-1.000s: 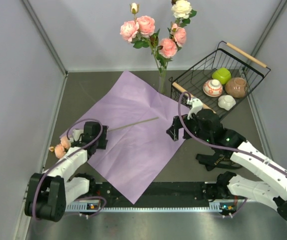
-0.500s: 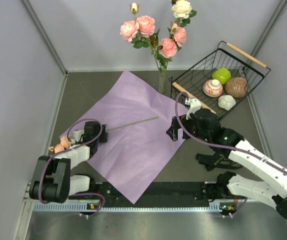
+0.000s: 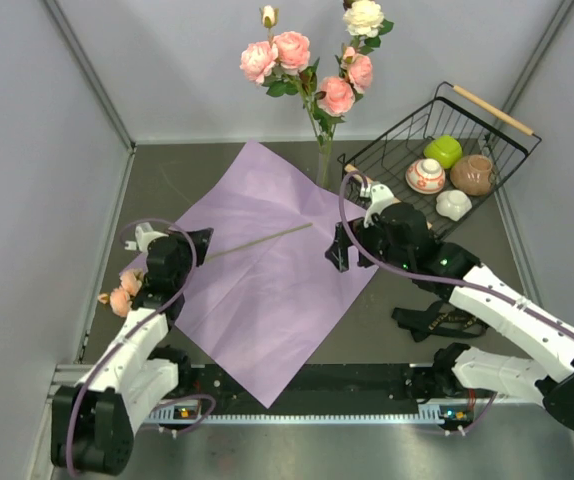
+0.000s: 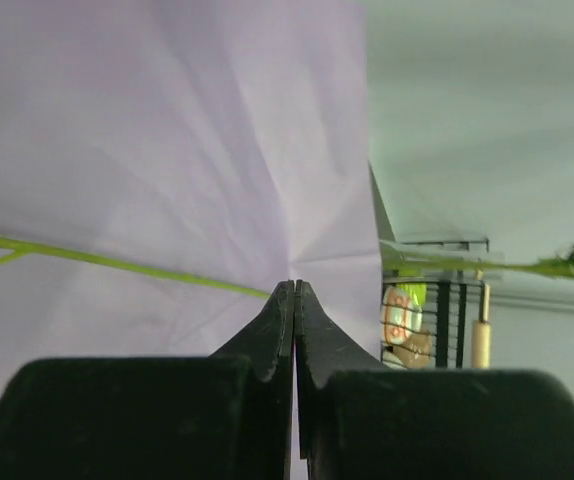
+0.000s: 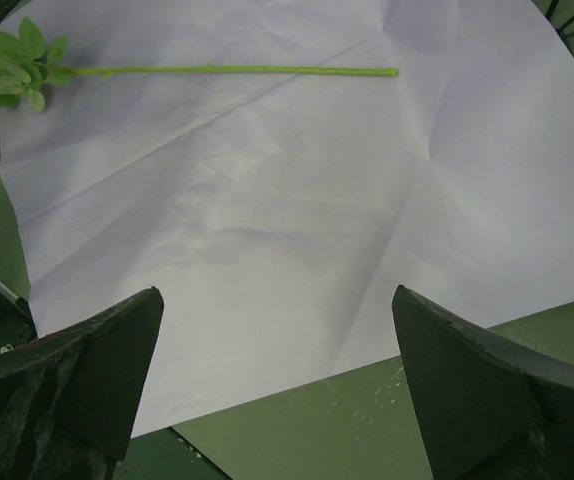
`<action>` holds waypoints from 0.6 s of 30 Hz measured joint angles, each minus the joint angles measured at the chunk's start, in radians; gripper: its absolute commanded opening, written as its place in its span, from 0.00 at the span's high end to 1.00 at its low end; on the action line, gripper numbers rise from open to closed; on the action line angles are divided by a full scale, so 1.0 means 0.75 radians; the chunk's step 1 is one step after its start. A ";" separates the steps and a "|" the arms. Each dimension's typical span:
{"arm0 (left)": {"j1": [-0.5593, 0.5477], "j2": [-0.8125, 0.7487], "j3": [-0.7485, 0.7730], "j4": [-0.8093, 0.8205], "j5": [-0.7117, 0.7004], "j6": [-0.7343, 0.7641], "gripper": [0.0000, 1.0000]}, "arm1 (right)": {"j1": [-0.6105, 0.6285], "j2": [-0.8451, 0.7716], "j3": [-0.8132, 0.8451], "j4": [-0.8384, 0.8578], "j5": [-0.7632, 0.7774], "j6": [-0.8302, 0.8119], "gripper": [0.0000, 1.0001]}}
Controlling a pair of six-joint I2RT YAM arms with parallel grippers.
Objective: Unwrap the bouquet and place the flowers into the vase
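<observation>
The lilac paper sheet [image 3: 267, 300] lies opened flat across the middle of the bench [image 3: 167, 185]. At its far edge stands the vase [image 3: 324, 168], a slim clear glass with the flowers [image 3: 292, 50] upright in it: pink, cream and peach heads well above the rim.

One loose rose [image 3: 257, 242] lies on the sheet. Its thin stem runs from the middle of the paper out to the left, and its peach head [image 3: 120, 297] sits off the paper's left edge beside the left arm.

The left end effector [image 3: 201, 250] is at the left side of the sheet. In the left wrist view its fingers [image 4: 282, 330] are pressed tight together, and the green stem only lines up with their tips, still lying on the paper below them.

The right end effector [image 3: 337, 252] hangs over the right part of the sheet, near the vase. Its fingers [image 5: 97, 350] are spread wide with only paper showing between them.

At the far right sits a wire basket [image 3: 397, 150] with a green piece [image 3: 443, 150], a patterned bowl [image 3: 425, 176], a brown pot [image 3: 472, 174] and a white piece [image 3: 453, 204].
</observation>
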 measured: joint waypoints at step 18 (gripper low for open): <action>0.027 0.096 -0.176 0.014 -0.161 -0.340 0.44 | 0.001 0.039 0.081 0.006 -0.072 -0.003 0.01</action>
